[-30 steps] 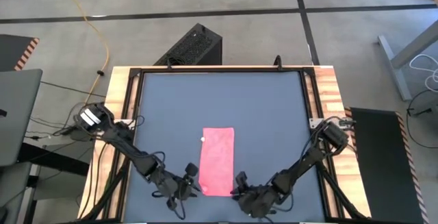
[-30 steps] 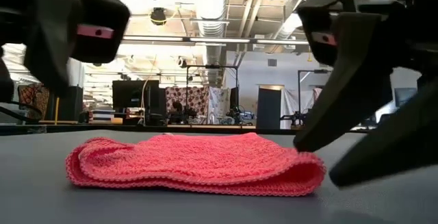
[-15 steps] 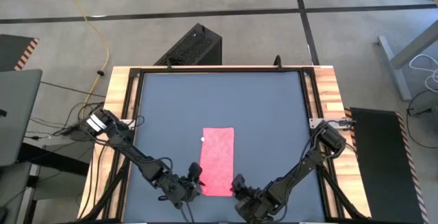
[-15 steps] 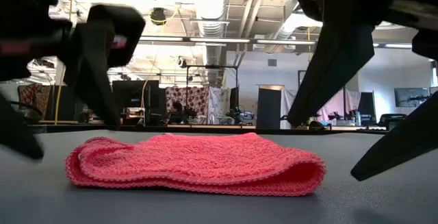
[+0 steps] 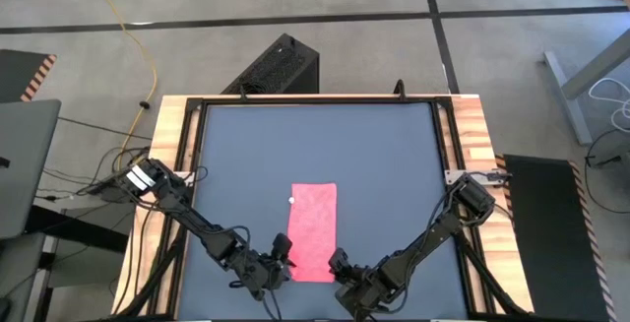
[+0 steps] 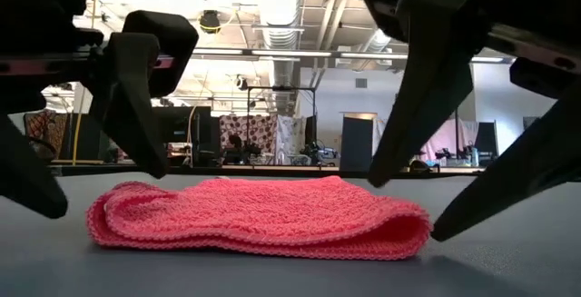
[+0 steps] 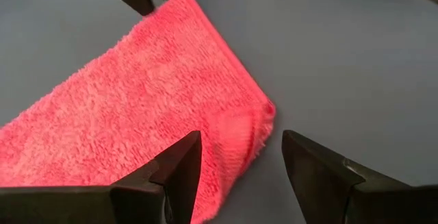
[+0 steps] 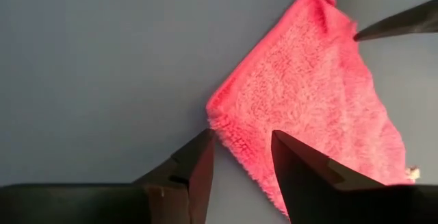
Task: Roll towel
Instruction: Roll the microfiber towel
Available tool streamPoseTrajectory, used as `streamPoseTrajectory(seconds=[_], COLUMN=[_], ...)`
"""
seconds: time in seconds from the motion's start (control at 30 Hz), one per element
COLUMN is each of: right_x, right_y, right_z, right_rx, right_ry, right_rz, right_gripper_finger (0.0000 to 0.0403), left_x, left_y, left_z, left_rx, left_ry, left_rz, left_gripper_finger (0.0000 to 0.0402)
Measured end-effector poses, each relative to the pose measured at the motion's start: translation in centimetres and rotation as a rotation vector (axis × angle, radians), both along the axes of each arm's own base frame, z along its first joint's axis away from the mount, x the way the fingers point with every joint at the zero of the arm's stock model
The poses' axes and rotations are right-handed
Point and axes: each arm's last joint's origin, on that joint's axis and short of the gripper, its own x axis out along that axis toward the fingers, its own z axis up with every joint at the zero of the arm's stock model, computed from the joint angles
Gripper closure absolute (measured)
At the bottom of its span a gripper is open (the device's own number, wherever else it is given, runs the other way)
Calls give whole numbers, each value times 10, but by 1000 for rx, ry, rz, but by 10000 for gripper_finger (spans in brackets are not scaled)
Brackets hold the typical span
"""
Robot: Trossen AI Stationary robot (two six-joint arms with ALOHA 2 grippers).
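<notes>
The pink towel (image 5: 313, 231) lies flat on the dark grey table (image 5: 394, 155), folded into a narrow strip that runs from near to far. It also shows in the low view (image 6: 259, 215). My left gripper (image 5: 283, 262) is open at the towel's near left corner (image 7: 263, 111), one finger over the cloth and one off its edge. My right gripper (image 5: 341, 266) is open at the near right corner (image 8: 213, 111), its fingers on either side of it. Both reach low in the low view, the left gripper (image 6: 100, 193) and the right gripper (image 6: 406, 211).
A small white tag (image 5: 291, 201) sticks out of the towel's left edge near its far end. Bare tabletop lies to the left, right and far side of the towel. Black rails (image 5: 471, 135) frame the table. A black box (image 5: 281, 64) stands on the floor beyond the far edge.
The left gripper has come down a little toward the table, and both grippers have opened wider at the towel's near corners, the left on the left and the right on the right. The towel has stayed where it was.
</notes>
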Motion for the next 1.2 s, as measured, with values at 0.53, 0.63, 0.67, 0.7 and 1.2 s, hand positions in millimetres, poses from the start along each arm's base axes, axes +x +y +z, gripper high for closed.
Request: streamPoseTrajectory(seconds=[0.53,0.63,0.67,0.7,1.2], right_x=[-4,-6,-6,-6,-7], right_y=[16,17,16,16,18], right_z=[-23,-23,-24,-24,-26], right_rx=[-26,-12,-4,5,414], right_ry=[-63,-63,-63,-63,-55], right_rz=[-43,-61,-72,-84,-419], right_gripper_finger=[290,309,315,321,352], left_x=[0,-1,-1,-1,-3], left_y=[-10,-10,-10,-10,-5], left_z=[-19,-19,-19,-19,-18], left_rx=[-22,-23,-24,-24,-285], left_ry=[13,23,23,22,159], left_rz=[9,15,15,15,197], left_gripper_finger=[296,350,367,383,401])
